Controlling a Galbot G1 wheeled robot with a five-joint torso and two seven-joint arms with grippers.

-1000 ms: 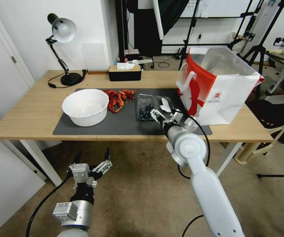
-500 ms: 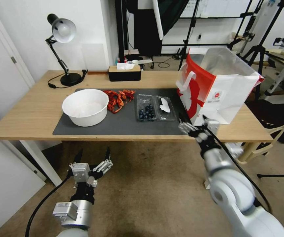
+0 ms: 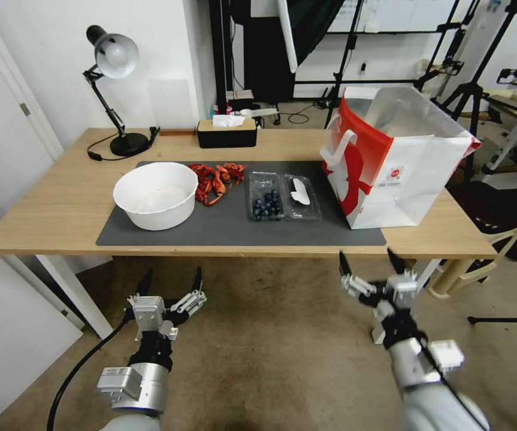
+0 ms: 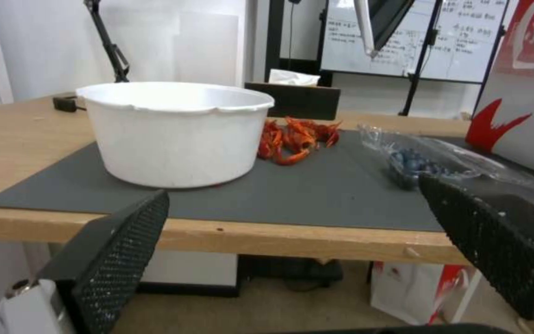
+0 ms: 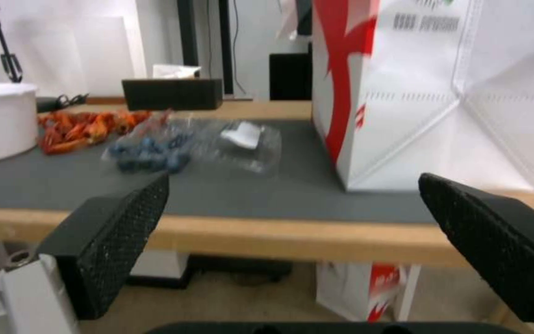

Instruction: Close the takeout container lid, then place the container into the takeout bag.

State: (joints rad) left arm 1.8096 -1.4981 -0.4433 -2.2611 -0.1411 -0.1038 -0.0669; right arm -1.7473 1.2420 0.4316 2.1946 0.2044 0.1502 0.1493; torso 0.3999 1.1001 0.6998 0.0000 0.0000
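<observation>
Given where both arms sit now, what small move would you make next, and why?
Probably raise the right end effector toward the lid. The container lies open flat on the mat beside the bag, while both open end effectors, the left too, are held in front of the table edge.

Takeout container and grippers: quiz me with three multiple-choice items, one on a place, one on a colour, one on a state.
1. The takeout container lies between:
A. lamp and tissue box
B. crayfish and takeout bag
C. white bowl and table edge

2. The mat under it is:
A. dark grey
B. red
C. white

3. The lid is:
A. shut
B. missing
C. open, lying flat

Answers:
1 B, crayfish on one side, bag on the other.
2 A, a dark grey mat covers the tabletop there.
3 C, it lies beside the berries; the left gripper and right gripper are open in front of the table edge.
</observation>
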